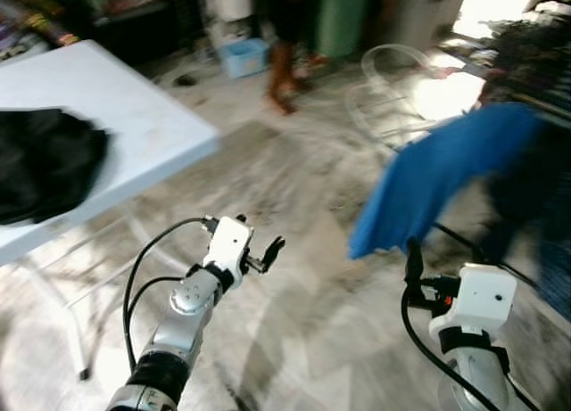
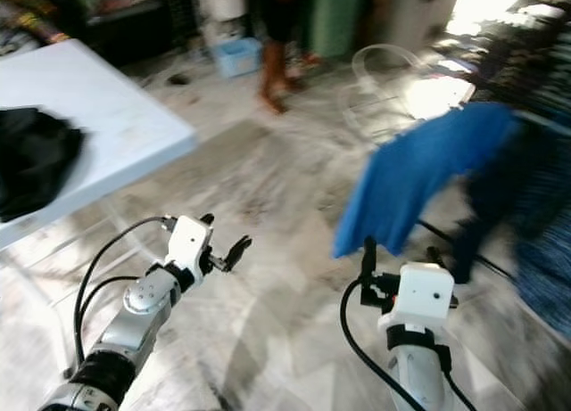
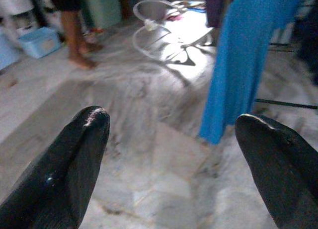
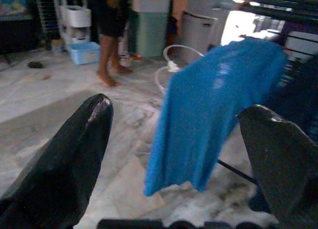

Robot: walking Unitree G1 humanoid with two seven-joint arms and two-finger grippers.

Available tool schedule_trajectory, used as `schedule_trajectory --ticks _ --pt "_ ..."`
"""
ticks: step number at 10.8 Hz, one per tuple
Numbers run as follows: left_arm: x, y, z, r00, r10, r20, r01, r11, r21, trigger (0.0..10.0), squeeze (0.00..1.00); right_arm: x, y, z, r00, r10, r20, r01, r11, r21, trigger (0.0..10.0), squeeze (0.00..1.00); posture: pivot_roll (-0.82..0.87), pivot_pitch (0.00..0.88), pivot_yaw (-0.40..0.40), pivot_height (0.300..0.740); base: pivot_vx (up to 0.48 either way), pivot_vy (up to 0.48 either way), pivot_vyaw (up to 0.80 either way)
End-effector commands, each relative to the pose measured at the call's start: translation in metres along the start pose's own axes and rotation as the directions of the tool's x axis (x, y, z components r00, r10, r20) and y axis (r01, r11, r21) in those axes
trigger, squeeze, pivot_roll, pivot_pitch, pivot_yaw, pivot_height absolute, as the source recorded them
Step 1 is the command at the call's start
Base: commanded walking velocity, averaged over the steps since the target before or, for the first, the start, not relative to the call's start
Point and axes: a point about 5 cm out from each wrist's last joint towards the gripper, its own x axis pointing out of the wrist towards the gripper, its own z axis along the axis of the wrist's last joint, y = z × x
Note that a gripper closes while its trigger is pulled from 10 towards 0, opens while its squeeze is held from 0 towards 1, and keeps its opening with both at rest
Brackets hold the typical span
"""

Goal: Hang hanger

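Two silver arms reach forward over a pale marble floor, and the head views are blurred. At about nine o'clock stands a white table, with a heap of black cloth lying on its near part, close to the edge. Below the table's corner, at about seven o'clock, the left claw is raised above the floor; its two black fingers stand wide apart with bare floor between them, gripping nothing.

At twelve o'clock, far back, a person's bare legs stand on the floor beside a light blue bin, with a green container just behind. Toward one o'clock a looped white cable lies by a patch of bright light.

At about three o'clock a blue garment hangs draped over a dark drying rack, its lower hem ending above the floor. Whether a hanger sits inside it cannot be told. Darker clothes hang just beside it, farther right.

At five o'clock the right claw points at the blue garment, near it but apart; its fingers are spread wide and carry nothing. A black cable loops beside the right wrist.
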Motion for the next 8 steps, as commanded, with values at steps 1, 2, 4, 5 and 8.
schedule_trajectory --ticks 1,2,4,5,8 --pt "-0.0029 0.0066 -0.0026 1.0 0.008 -0.023 -0.008 1.0 0.019 10.0 0.0 -0.0001 0.0009 0.0004 1.0 0.002 -0.002 -0.002 1.0 0.0 10.0 0.0 -0.01 0.07 -0.015 0.74 0.352 0.326 0.0" --pt "-0.0036 0.0072 -0.0031 1.0 0.008 -0.025 -0.007 1.0 0.025 10.0 0.0 0.0 0.0011 -0.0006 1.0 0.001 -0.01 -0.001 1.0 0.002 10.0 0.0 -0.01 0.07 -0.017 0.74 0.352 0.326 0.0" --pt "-0.0031 0.0044 -0.0034 1.0 -0.008 -0.026 0.009 1.0 0.011 10.0 0.0 0.0017 0.0007 -0.0002 1.0 -0.003 -0.01 0.003 1.0 -0.001 10.0 0.0 -0.01 0.069 -0.016 0.74 0.381 0.289 -0.63" --pt "-0.0025 0.0023 -0.0028 1.0 -0.02 -0.023 0.02 1.0 0.015 10.0 0.0 0.0023 -0.0004 0.0006 1.0 -0.009 -0.007 0.009 1.0 -0.001 10.0 0.0 -0.01 0.069 -0.014 0.74 0.409 0.255 -0.8" --pt "-0.0001 0.0005 -0.0042 0.999 -0.026 -0.036 0.026 1.0 0.011 10.0 0.0 -0.0004 0.0004 -0.0026 1.0 -0.017 -0.015 0.017 1.0 -0.002 10.0 0.0 -0.01 0.06 -0.009 0.74 0.441 0.0 -0.73"
